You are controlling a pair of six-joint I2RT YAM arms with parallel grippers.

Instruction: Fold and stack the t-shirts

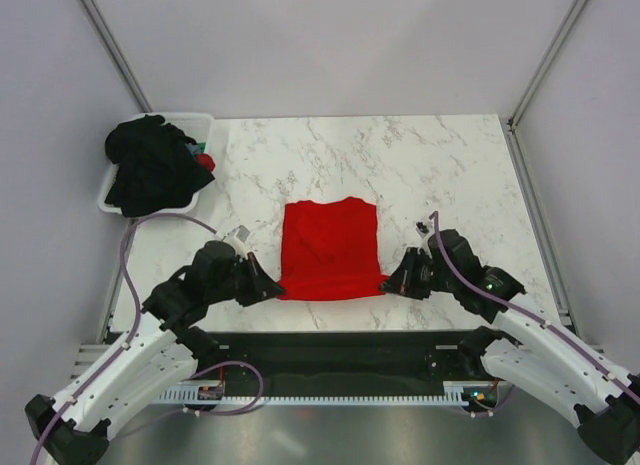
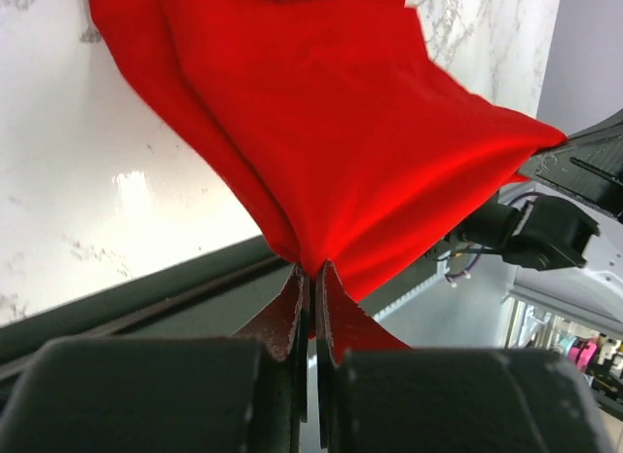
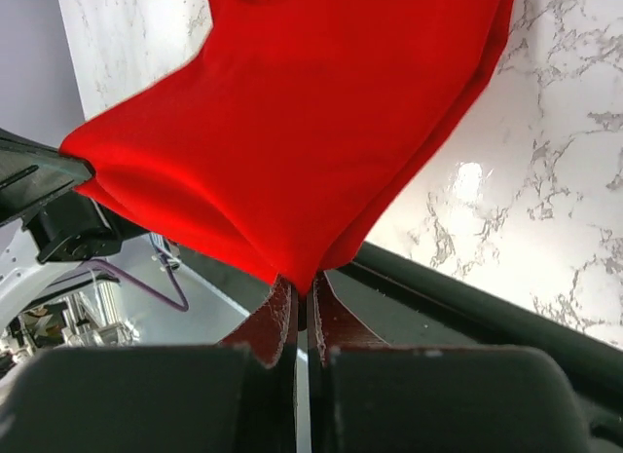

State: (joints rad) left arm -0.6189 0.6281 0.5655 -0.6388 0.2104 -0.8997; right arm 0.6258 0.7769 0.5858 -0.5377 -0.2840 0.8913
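The bright red t-shirt lies partly folded in the middle of the marble table, its near edge lifted. My left gripper is shut on its near left corner; the left wrist view shows the red cloth pinched between the closed jaws of the left gripper. My right gripper is shut on the near right corner, and the red fabric runs into the right gripper's closed jaws. The shirt's near edge hangs stretched between both grippers. Black t-shirts are heaped at the far left.
A white tub at the table's far left corner holds the black heap, which spills over its rim. A dark rail runs along the table's near edge by the arm bases. Grey walls and frame posts close in the back and sides.
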